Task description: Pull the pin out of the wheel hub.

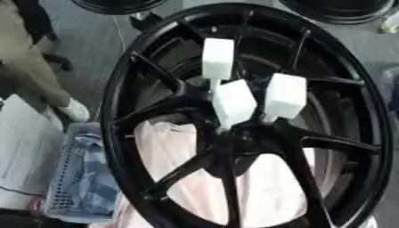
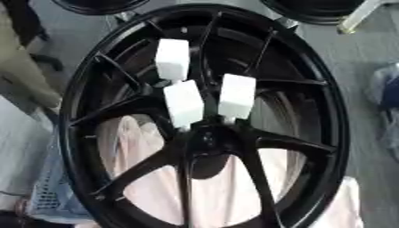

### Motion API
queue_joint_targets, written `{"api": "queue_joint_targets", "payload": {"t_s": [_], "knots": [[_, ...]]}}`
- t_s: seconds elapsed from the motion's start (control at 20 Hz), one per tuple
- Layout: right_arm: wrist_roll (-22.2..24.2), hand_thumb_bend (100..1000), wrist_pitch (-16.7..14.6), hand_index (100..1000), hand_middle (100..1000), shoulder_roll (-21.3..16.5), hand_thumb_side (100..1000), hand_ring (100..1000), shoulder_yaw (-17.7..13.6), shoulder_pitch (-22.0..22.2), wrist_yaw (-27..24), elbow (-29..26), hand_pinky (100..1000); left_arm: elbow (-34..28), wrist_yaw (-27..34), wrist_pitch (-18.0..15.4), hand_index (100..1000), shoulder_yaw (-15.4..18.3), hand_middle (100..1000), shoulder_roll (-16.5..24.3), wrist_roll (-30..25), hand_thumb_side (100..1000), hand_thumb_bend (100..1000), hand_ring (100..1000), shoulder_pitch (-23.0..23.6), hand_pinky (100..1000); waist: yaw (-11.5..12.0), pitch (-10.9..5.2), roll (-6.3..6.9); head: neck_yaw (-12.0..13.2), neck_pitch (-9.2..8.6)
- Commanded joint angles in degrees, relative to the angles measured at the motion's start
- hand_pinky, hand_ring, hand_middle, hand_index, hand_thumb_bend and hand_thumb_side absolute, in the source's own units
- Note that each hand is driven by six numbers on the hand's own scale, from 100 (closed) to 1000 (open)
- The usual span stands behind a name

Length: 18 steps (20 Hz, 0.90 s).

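A large black spoked wheel hub (image 1: 117,89) fills both views and lies on a pale pink cloth (image 1: 171,147). Three pins with white block-shaped heads stand out of its centre. One pin (image 1: 217,58) is at the upper left, one (image 1: 234,102) is in the middle just above the hub's centre, and one (image 1: 285,95) is to the right. Their thin white stems run down into the dark centre, where the holes are hard to make out. Neither of my hands shows in either view.
A blue and white mesh basket (image 1: 82,178) sits close to the wheel's lower left rim. Parts of two other black wheels (image 1: 343,11) lie at the top edge. Grey floor surrounds the wheel on the right.
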Motion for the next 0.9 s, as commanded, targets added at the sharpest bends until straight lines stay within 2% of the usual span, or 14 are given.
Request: {"api": "queue_joint_targets", "payload": {"t_s": [0.05,0.3,0.55,0.65,0.7,0.9], "knots": [[-3.6,100,0.3,524,476,-3.9,100,700,-4.5,2.4,0.5,4.1,788,-1.2,-0.3,-0.1,751,0.8,653,0.4,0.3,847,100,766,0.1,867,-0.3,-1.53,0.18,0.6,0.31],[-8.8,100,1.0,528,482,-3.9,100,697,-9.4,8.5,1.6,11.7,784,-1.2,-0.4,-0.1,751,1.0,653,0.2,0.5,849,100,767,0.5,867,-1.3,-1.49,0.61,1.5,0.45],[-14.6,100,2.3,563,518,-1.7,100,704,-13.2,14.4,4.3,18.8,784,-1.2,-0.6,0.0,751,1.2,653,-0.2,0.8,849,100,767,0.7,866,-2.0,-1.38,0.99,2.2,0.56],[-16.4,100,2.8,615,570,-0.5,100,716,-14.1,16.3,4.6,20.6,784,-1.2,-0.6,0.0,751,1.2,653,-0.4,0.9,848,100,767,0.7,866,-2.0,-1.38,1.20,2.4,0.56],[-17.1,100,3.1,680,649,0.1,100,742,-14.3,17.0,4.5,21.6,789,-1.2,-0.5,-0.1,751,1.3,654,-0.4,0.9,847,100,767,0.7,866,-2.0,-1.40,1.29,2.4,0.56],[-16.7,120,4.4,852,857,1.6,100,854,-14.2,19.0,4.4,24.0,825,-1.2,-0.5,-0.1,751,1.2,654,-0.6,1.0,849,100,767,0.6,866,-2.0,-1.49,1.48,2.3,0.60]]}}
